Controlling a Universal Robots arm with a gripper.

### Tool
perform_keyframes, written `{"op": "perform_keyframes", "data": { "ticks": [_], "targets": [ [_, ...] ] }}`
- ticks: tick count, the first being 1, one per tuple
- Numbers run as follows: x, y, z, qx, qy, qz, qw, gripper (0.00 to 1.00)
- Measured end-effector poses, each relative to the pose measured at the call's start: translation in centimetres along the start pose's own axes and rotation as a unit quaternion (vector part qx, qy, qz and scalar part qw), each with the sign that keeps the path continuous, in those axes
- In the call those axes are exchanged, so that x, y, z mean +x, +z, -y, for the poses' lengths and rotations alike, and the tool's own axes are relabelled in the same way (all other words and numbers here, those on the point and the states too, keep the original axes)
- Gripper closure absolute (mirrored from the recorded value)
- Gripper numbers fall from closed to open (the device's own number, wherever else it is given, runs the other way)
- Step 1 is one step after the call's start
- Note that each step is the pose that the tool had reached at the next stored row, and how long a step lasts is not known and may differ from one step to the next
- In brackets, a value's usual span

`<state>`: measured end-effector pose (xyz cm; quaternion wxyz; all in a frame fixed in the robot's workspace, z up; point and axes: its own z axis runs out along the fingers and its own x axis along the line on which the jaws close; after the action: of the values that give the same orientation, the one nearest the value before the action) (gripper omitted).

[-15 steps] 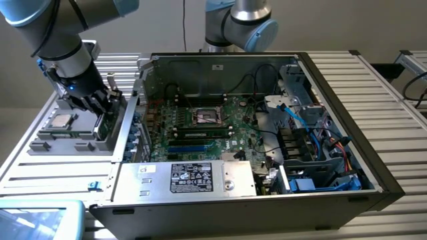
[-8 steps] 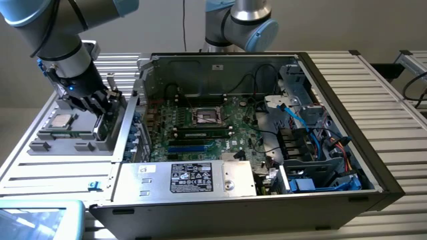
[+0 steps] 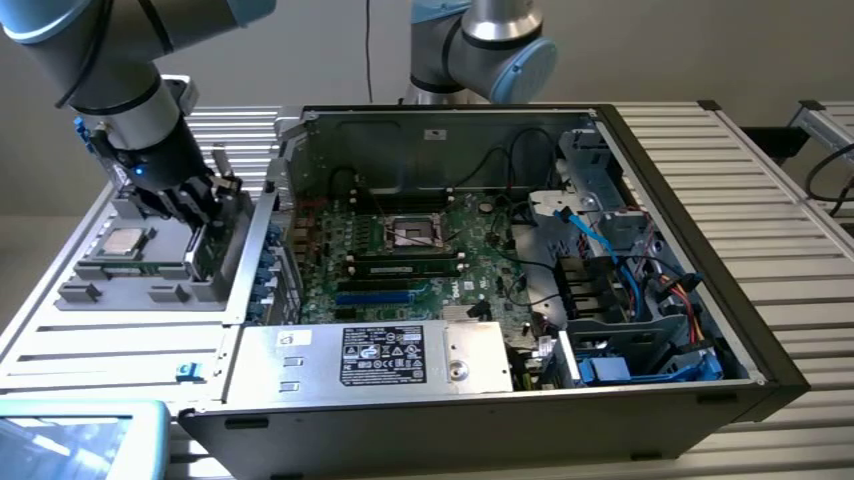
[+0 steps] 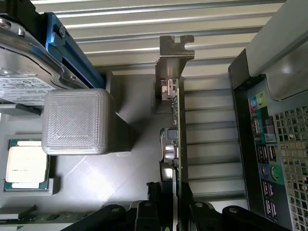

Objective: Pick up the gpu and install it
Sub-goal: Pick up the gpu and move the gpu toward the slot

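1. The black 2-finger gripper (image 4: 168, 195) was clamped on the thin edge of the gpu (image 4: 172, 144), a flat green circuit-board card with a silver end bracket. The card stood on edge at the grey plastic parts holder (image 3: 134, 275).
2. The narrow grip could have let the card pivot or slip.
3. The bracket could have snagged the holder or the open black computer case (image 3: 467, 440).
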<state>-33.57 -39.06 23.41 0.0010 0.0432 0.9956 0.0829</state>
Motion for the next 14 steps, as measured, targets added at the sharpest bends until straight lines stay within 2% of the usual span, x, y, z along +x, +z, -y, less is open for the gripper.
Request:
{"op": "perform_keyframes", "data": {
  "ticks": [14],
  "targets": [
    [0.1, -6.26, -1.04, 0.0, 0.0, 0.0, 1.0, 0.72]
  ]
}}
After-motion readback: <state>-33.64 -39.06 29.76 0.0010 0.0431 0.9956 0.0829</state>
